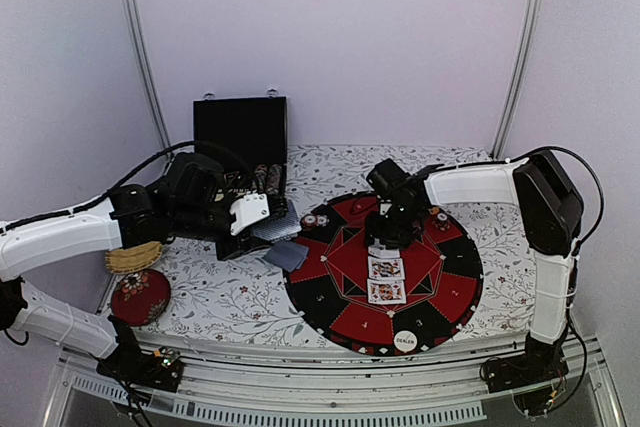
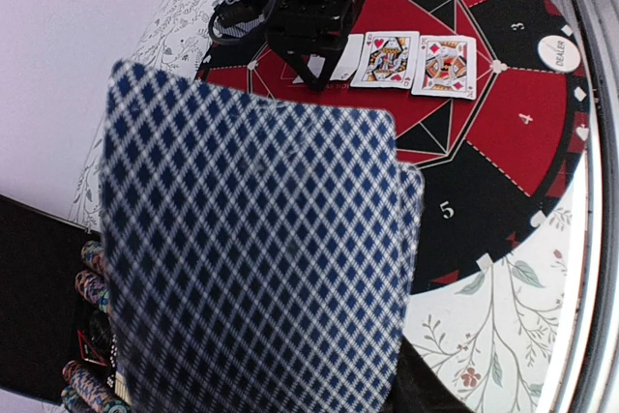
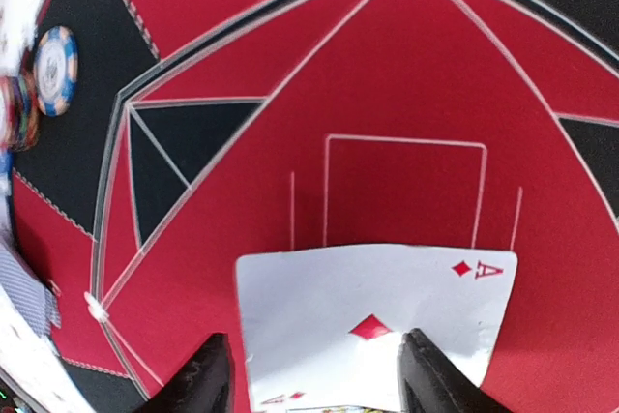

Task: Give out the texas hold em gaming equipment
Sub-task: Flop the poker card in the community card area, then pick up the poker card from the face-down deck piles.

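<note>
My left gripper (image 1: 270,234) hangs over the tablecloth left of the mat, holding a stack of blue-checked playing cards (image 2: 261,249) that fills the left wrist view and hides its fingers. My right gripper (image 3: 314,374) stands open low over the mat's red centre. An ace of diamonds (image 3: 368,307) lies face up beneath its black fingers (image 3: 203,379), apart from both. Two face cards (image 1: 386,279) lie in a row just nearer the front. The white DEALER button (image 1: 405,341) rests at the mat's near edge. Striped chips (image 3: 55,70) sit on the mat's far-left part.
The round red-and-black mat (image 1: 455,282) covers the right half of the floral tablecloth. An open black chip case (image 1: 240,142) holding chips (image 2: 92,278) stands at the back left. A red round cushion (image 1: 140,297) and a wicker piece (image 1: 133,257) sit at the left edge.
</note>
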`<action>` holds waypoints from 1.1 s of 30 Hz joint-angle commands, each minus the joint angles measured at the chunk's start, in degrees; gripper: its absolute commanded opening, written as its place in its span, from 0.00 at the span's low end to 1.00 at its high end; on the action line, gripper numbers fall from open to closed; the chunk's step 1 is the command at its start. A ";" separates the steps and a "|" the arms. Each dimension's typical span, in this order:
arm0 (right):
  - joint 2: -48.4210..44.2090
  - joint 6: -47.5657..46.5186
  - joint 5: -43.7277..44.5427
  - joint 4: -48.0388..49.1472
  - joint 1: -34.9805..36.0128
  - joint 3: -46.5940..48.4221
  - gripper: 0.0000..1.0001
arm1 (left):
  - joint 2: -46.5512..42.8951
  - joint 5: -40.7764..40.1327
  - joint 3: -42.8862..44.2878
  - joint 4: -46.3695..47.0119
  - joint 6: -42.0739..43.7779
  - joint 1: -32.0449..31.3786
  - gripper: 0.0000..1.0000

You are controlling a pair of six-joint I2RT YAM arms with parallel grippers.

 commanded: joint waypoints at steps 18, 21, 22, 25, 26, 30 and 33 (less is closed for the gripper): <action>-30.43 -22.39 -33.04 51.87 2.94 -21.78 0.99 | -0.90 0.15 -0.30 0.71 0.28 -1.06 0.47; -26.18 -23.38 -35.09 52.26 5.54 -19.08 1.00 | -0.73 0.47 -0.39 0.69 0.33 -1.15 0.47; -24.54 -24.13 -35.93 52.26 6.57 -17.99 1.00 | -0.72 0.44 -0.34 0.70 0.27 -1.10 0.47; -20.03 -27.08 -35.24 52.19 10.05 -14.46 1.00 | -0.79 0.59 -0.26 0.66 0.22 -1.19 0.47; -18.64 -27.72 -35.53 52.21 10.91 -13.10 1.00 | -0.85 0.75 -0.26 0.65 0.29 -1.15 0.47; -14.32 -29.02 -35.63 53.04 12.99 -8.64 1.00 | -0.90 0.71 -0.35 0.70 0.33 -1.15 0.47; -11.78 -28.45 -33.49 53.38 13.41 -6.86 0.97 | -0.90 0.79 -0.35 0.70 0.35 -1.25 0.47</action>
